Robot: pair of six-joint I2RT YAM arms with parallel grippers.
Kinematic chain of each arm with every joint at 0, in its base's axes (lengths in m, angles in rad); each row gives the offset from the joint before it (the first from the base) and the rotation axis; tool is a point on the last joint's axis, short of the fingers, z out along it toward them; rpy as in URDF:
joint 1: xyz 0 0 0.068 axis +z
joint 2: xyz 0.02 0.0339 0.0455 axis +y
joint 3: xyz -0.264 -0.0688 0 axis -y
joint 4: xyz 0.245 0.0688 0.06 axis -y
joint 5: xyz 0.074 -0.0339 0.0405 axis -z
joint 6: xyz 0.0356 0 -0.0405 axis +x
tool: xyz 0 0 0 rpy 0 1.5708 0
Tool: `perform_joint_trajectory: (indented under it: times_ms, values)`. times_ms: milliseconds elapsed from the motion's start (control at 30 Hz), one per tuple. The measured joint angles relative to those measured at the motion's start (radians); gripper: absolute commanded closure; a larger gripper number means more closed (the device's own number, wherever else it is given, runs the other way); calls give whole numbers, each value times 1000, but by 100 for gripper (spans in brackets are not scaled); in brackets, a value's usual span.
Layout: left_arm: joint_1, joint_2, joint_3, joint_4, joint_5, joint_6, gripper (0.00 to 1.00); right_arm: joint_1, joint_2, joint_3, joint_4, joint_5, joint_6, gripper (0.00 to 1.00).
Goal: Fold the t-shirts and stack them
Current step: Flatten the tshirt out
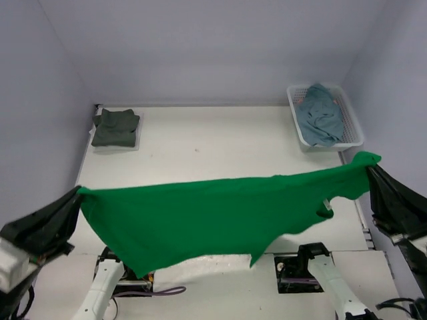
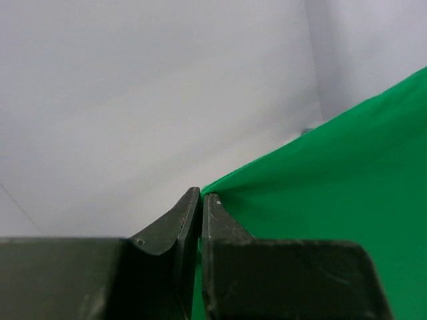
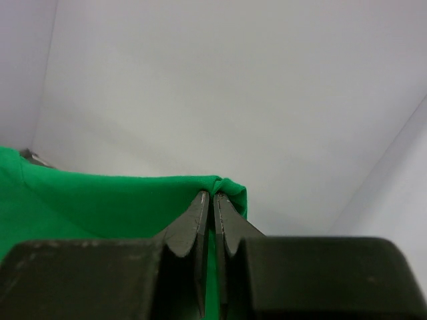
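The left gripper (image 2: 200, 195) has its jaws pressed together on a corner of the bright green t-shirt (image 1: 200, 213). The right gripper (image 3: 213, 195) is likewise clamped on a bunched edge at the shirt's other end. Between them the shirt hangs in the air across the lower half of the overhead view, stretched along its top edge and sagging to a point at lower left, above the near part of the table (image 1: 220, 143). At upper left a dark grey-green shirt (image 1: 117, 127) lies folded on the table. At upper right a teal-blue shirt (image 1: 320, 115) sits crumpled in the white mesh basket (image 1: 353, 119). I judge one shirt done; the green one needs laying flat, folding and stacking, and the teal one is untouched.
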Motion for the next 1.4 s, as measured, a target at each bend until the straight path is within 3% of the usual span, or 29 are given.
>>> perform_joint_trajectory:
  times_ms: [300, 667, 1000, 1167, 1200, 1400]
  values:
    - [45, -125, -71, 3, 7, -6, 100, -59, -52, -24, 8, -56, 36, 100]
    - [50, 32, -303, 65, -39, 68, 100, -64, 2, -415, 105, -79, -25, 100]
    - [50, 332, -555, 227, -37, 109, 100, -64, 349, -622, 322, -85, -74, 100]
    - [50, 503, -624, 318, -34, 127, 100, -63, 600, -629, 456, -86, -77, 100]
    - [49, 535, -632, 335, -33, 130, 100, -62, 720, -624, 509, -85, -77, 100]
    - [33, 726, -645, 448, -34, 149, 100, -49, 1006, -554, 561, -67, -85, 100]
